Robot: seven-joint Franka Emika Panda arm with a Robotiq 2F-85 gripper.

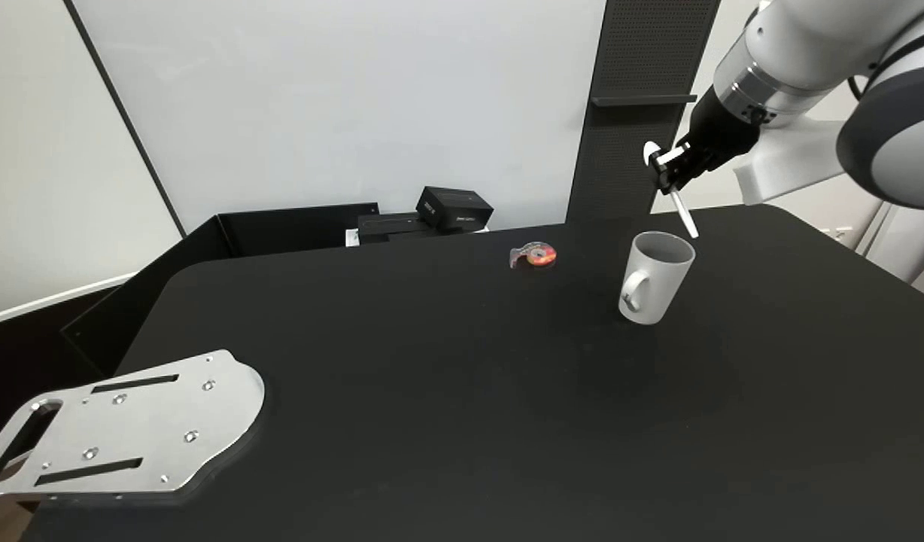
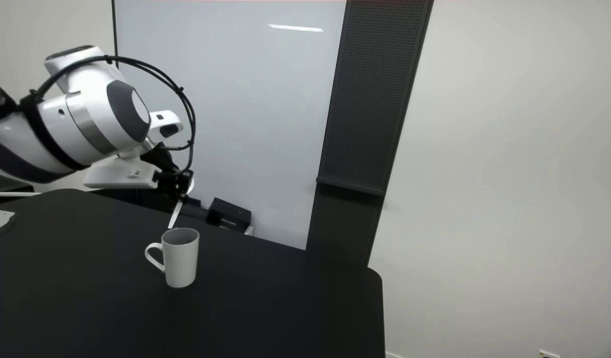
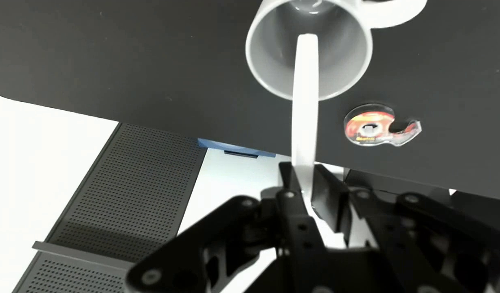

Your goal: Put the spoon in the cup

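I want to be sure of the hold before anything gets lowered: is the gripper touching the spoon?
Touching. The wrist view shows the gripper shut on the spoon by its handle, one finger against each side.

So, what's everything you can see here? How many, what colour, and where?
table: one, black, under the cup
cup: one, white, upright on the table
spoon: one, white, in the pincer, handle end near the cup's rim
tape dispenser: one, clear and orange-red, on the table
slotted plate: one, silver, at the table's edge
boxes: at least two, black, beyond the table
perforated panel: one, dark grey, beyond the table
ledge: one, dark grey, on the perforated panel
board: one, white, beside the perforated panel
arm: one, white and grey, above the table
cable: at least one, black, along the arm
pincer: one, black, closed on the spoon
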